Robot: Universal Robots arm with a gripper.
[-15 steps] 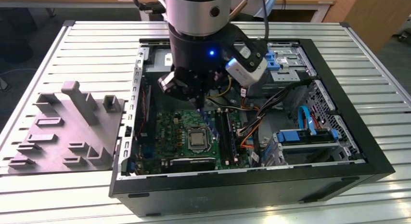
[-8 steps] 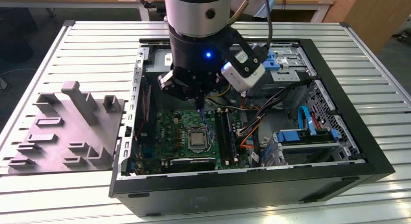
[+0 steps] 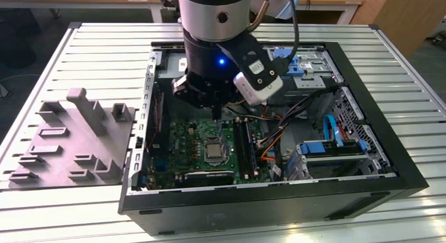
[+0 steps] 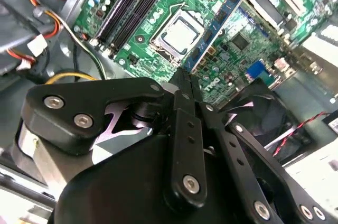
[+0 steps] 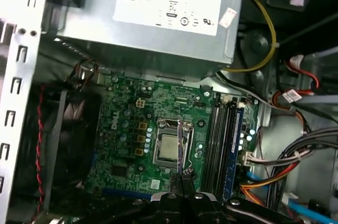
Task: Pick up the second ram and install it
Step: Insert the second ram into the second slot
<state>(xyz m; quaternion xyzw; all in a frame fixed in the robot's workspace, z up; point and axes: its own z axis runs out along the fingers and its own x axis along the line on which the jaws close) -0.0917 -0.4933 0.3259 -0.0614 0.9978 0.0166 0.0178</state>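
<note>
Ribbed metal table (image 3: 390, 55) carries an open black computer case (image 3: 279, 204). Inside it the jaws are pressed together on one end of the slim blue-green second ram (image 4: 224, 20), which juts out from them above the silver processor (image 4: 179, 34). Beyond, off to one side, lie long black memory sockets (image 4: 132, 5), roughly parallel to its long axis.

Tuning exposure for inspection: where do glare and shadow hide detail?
Exterior view: table slats reflect brightly. First wrist view: power supply label is strongly lit, fan sits in shadow. Second wrist view: the hand, shut on the second ram, looms dark.
</note>
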